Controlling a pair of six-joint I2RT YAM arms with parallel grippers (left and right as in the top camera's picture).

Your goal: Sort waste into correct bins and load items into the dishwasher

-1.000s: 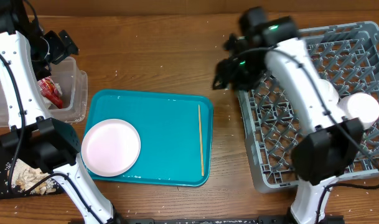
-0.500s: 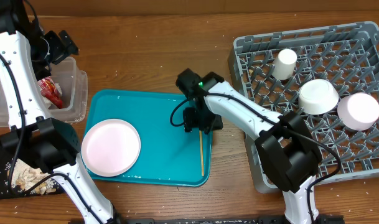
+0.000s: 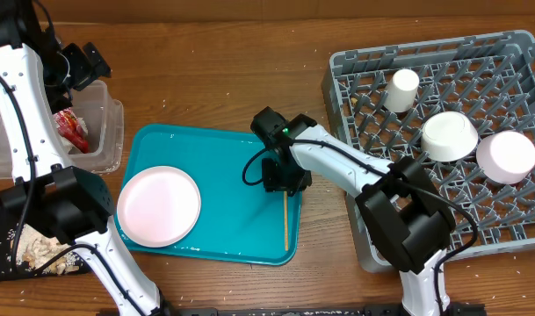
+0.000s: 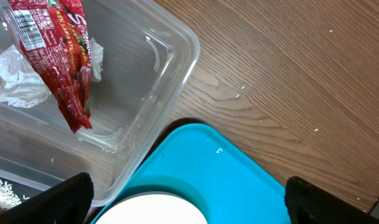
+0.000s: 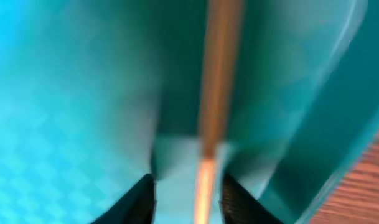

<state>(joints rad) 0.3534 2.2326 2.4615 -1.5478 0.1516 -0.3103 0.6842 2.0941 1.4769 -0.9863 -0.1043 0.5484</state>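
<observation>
Two grippers, the left spread, the right closing. Beside the right gripper (image 3: 283, 178) sits the grey dish rack (image 3: 334, 88). Under its fingers (image 5: 142, 198) lies the teal tray (image 3: 232, 175), with a wooden chopstick (image 5: 219, 81) between them, ungripped. The left gripper (image 4: 186, 193) hangs empty above the clear tub (image 4: 177, 56) holding a red wrapper (image 4: 58, 56).
</observation>
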